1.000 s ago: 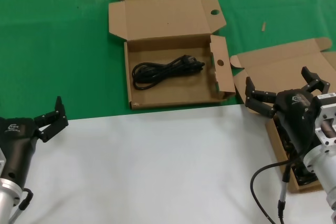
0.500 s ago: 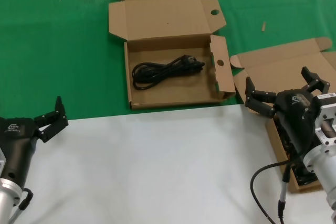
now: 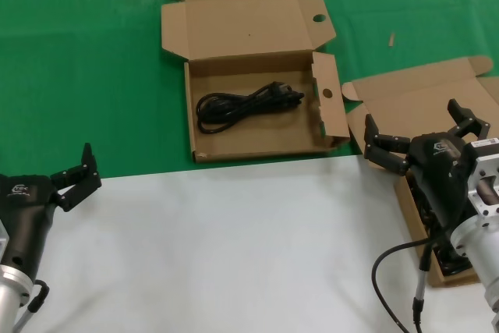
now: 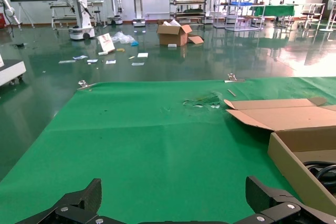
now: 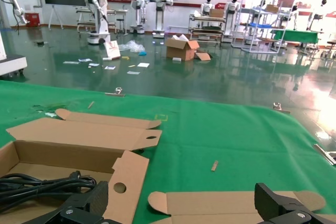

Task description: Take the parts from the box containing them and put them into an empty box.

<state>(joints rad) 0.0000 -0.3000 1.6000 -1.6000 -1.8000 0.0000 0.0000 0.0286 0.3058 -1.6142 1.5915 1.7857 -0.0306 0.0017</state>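
Green mat (image 3: 86, 76) meets white tabletop (image 3: 234, 247); robot-filled hall behind.

Hole-punched shallow brown corrugated cardboard box (image 3: 257, 111): plain brown, unprinted. In it, thin black coiled power cord (image 3: 243, 104), uniform black. Plain-flapped brown cardboard box (image 3: 421, 103) on my right: same brown. Table (image 3: 78, 76): solid green far half, white near half. My left end effector (image 3: 74, 177) and right end effector (image 3: 421, 134): black.
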